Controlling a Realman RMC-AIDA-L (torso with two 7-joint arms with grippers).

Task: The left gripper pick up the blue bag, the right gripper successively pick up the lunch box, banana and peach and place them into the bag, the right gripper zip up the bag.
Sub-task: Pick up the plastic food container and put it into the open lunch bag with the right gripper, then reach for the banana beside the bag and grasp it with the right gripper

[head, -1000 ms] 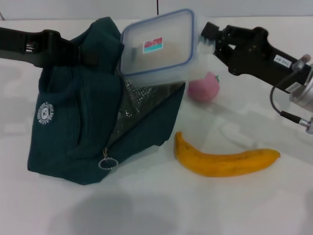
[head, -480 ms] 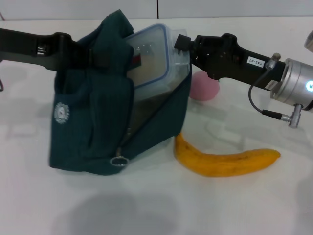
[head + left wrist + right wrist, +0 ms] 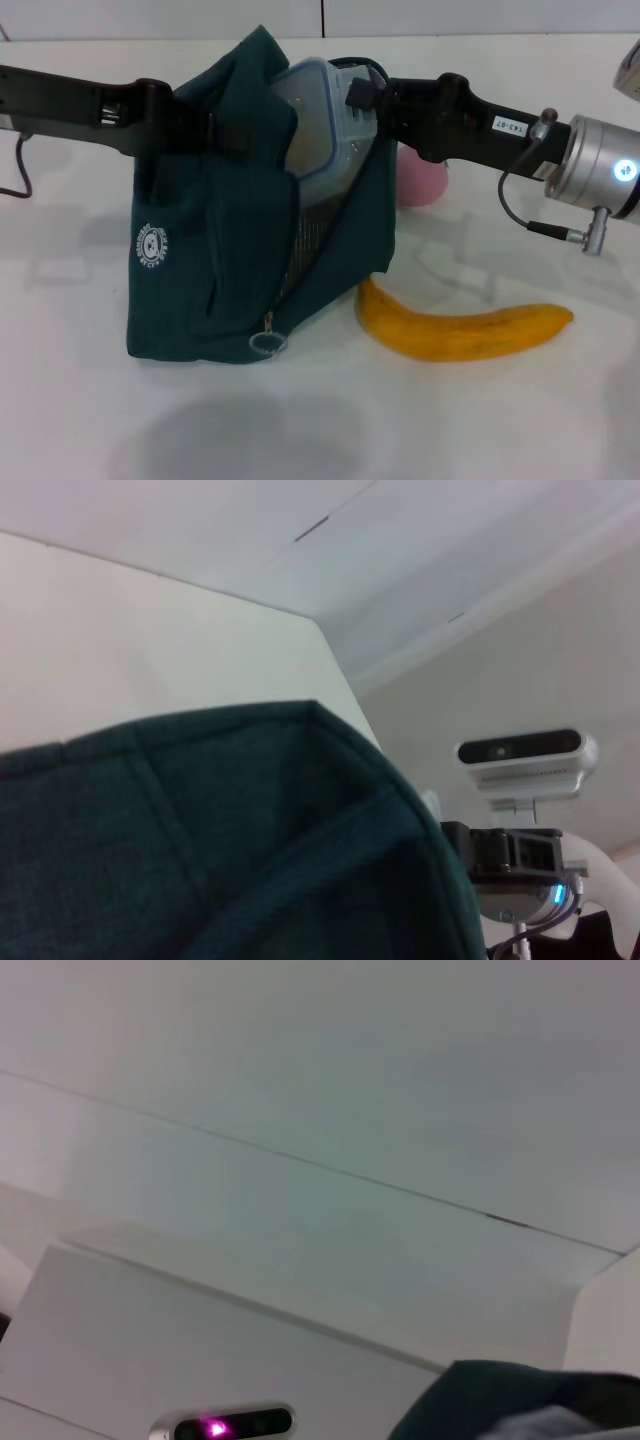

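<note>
The blue bag (image 3: 215,260) stands open on the white table, its top edge pinched by my left gripper (image 3: 218,112), which comes in from the left. The clear lunch box (image 3: 318,125) with a blue-rimmed lid is tilted on edge, its lower half inside the bag's mouth. My right gripper (image 3: 362,98) is shut on the box's rim, reaching in from the right. The pink peach (image 3: 424,182) lies behind that arm, partly hidden. The yellow banana (image 3: 462,330) lies on the table right of the bag. Bag fabric (image 3: 200,830) fills the lower left of the left wrist view.
A zipper pull ring (image 3: 265,343) hangs at the bag's lower front. A cable (image 3: 520,215) loops off the right wrist. The white table (image 3: 330,420) extends in front of the bag and banana. The right wrist view shows mostly wall and a corner of bag fabric (image 3: 500,1400).
The left arm has carried the bag to the right. The right gripper has moved left and down, and the lunch box has gone from above the bag into its mouth.
</note>
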